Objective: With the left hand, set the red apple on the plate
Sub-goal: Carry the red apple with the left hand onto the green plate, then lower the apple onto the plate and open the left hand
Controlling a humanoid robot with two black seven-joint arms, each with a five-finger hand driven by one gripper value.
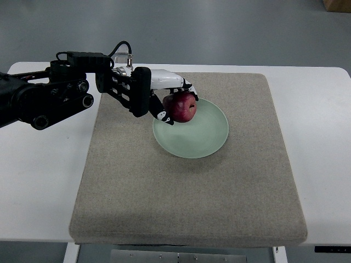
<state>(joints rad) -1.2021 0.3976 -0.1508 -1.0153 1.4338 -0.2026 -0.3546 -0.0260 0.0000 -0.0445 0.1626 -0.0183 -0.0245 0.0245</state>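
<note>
A red apple [182, 107] is held in my left hand [174, 102] over the upper left part of a pale green plate [198, 134]. The hand's white and black fingers are curled around the apple from above and from the left. I cannot tell whether the apple touches the plate. The left arm [55, 96] comes in from the left edge. The right arm is out of view.
The plate lies on a grey-beige fabric mat [186, 192] that covers most of a white table [38, 181]. Grey floor shows beyond the table's far edge, with a brown box corner [337, 5] at the top right.
</note>
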